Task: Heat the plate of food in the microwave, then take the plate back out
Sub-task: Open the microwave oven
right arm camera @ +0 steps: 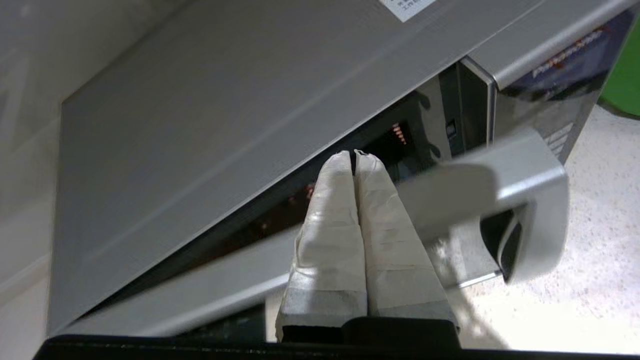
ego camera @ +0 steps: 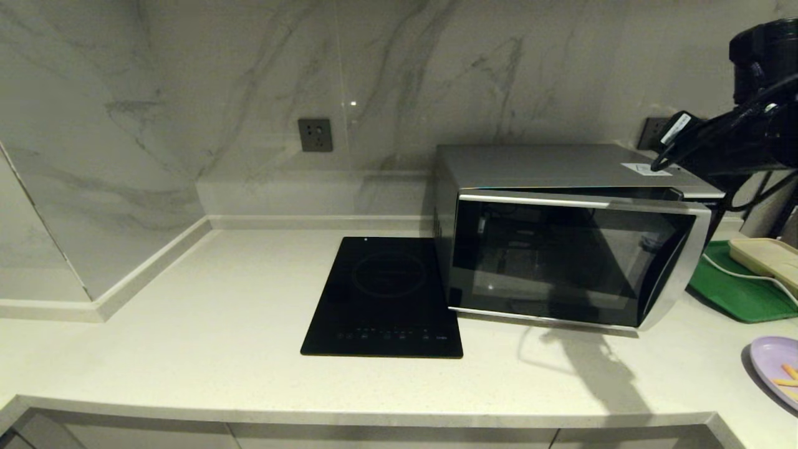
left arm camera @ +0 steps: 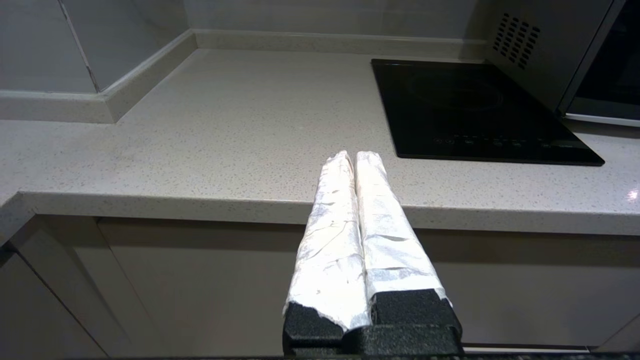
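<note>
The silver microwave [ego camera: 548, 167] stands at the back right of the counter, its dark glass door [ego camera: 561, 262] swung a little way ajar. In the right wrist view my right gripper [right arm camera: 354, 153] is shut on nothing, its taped tips over the gap between the oven body [right arm camera: 200, 125] and the door's top edge, beside the silver handle [right arm camera: 505, 182]. My right arm [ego camera: 742, 140] reaches in above the oven's right end. The pale-lilac plate of food [ego camera: 776, 365] with orange sticks lies at the counter's right edge, partly cut off. My left gripper [left arm camera: 355, 154] is shut and parked off the counter's front edge.
A flat black induction cooktop [ego camera: 386, 299] lies left of the microwave. A green tray [ego camera: 726, 290] carrying a cream rectangular dish [ego camera: 764, 255] and a white cord sits right of the oven. A wall socket [ego camera: 315, 134] is on the marble backsplash.
</note>
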Available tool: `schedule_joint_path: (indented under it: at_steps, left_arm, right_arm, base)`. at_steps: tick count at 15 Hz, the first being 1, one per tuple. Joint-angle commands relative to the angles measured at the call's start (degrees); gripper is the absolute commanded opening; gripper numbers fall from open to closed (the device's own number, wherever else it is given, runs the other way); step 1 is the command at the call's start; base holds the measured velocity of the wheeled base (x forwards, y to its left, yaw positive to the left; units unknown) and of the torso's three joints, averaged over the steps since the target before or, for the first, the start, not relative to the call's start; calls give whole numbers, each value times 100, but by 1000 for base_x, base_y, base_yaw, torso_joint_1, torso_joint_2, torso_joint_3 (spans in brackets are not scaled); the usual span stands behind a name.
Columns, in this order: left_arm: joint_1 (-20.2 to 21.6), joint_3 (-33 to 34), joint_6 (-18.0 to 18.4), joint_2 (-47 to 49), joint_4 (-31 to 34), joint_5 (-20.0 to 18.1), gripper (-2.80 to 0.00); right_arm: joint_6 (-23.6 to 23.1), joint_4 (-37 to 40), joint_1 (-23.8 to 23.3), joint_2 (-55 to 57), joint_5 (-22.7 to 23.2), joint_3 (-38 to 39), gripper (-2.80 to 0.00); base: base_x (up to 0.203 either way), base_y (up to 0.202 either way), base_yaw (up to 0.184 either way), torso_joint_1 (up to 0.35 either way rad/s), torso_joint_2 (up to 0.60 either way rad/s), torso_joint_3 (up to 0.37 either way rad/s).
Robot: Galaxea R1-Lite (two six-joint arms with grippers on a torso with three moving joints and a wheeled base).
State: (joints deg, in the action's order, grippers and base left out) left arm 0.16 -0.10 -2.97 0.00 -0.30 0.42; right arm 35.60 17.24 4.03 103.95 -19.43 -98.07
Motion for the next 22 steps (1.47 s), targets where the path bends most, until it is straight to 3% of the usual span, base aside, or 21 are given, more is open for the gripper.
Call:
schedule_joint_path:
  at_steps: [1,5,22]
  left_arm:
    - [2,1,-2,0,-5,2,-280]
    - [2,1,-4,0,-5,2,-280]
    - [2,1,-2,0,-5,2,-280]
  right_arm:
    - [80,82,-153,543,3,-302,-280]
    - [226,87,-385,680,274,-266,-280]
    - [228,183,-676,410,666,305,-280]
  base:
    - [0,0,0,0,0,0]
    - [0,0,0,0,0,0]
    - [0,0,0,0,0,0]
